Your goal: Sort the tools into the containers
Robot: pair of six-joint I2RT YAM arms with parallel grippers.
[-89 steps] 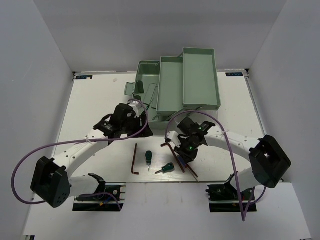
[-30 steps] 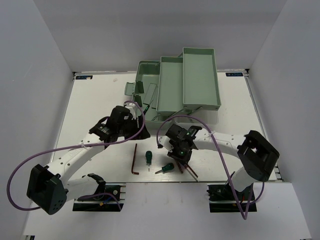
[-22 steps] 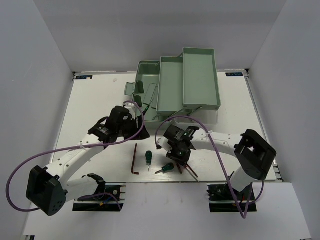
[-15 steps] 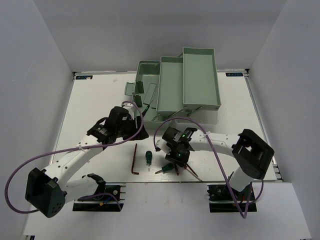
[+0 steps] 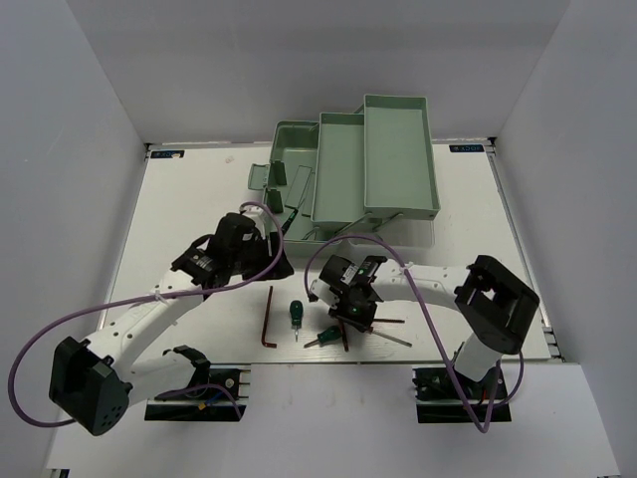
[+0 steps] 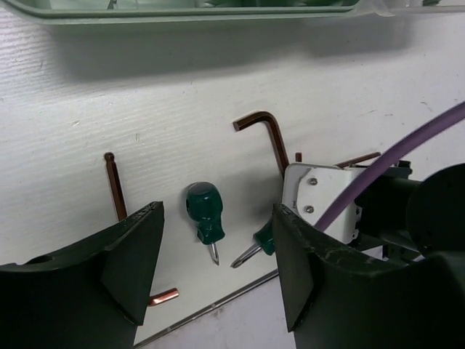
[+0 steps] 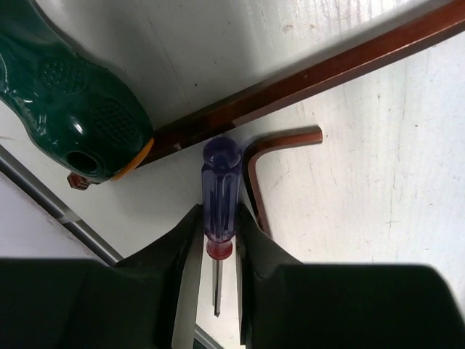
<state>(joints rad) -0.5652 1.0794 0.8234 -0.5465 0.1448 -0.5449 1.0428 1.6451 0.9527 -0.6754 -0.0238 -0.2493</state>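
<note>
I am watching the right gripper (image 7: 219, 218) clenching the blue-handled screwdriver (image 7: 220, 190), its fingers (image 7: 256, 251) pressing on both sides of the handle near the red collar. The tool is lying flat on the table (image 5: 179, 199), on the near side of the toolbox (image 5: 343, 169) and outside all of its trays. In that same patch in front of the toolbox, a green-handled screwdriver (image 7: 73, 109) is lying close by. A long hex key (image 7: 327, 73) is running past the rounded end of the blue handle; I cannot tell whether the two are touching. A short hex key (image 7: 280, 142) is bending round beside the handle.

The left gripper (image 6: 218, 240) is hanging released, jaws wide apart and gripping nothing, over the table near the toolbox's near wall, towards its left end. Between its jaws I am seeing a second green-handled screwdriver (image 6: 203, 217) lying on the table with its tip pointing away from the toolbox. A ball-ended hex key (image 6: 114, 185) is lying to the left of it, stretching away from the toolbox, and a bent hex key (image 6: 265, 134) is sitting nearer the toolbox wall.
</note>
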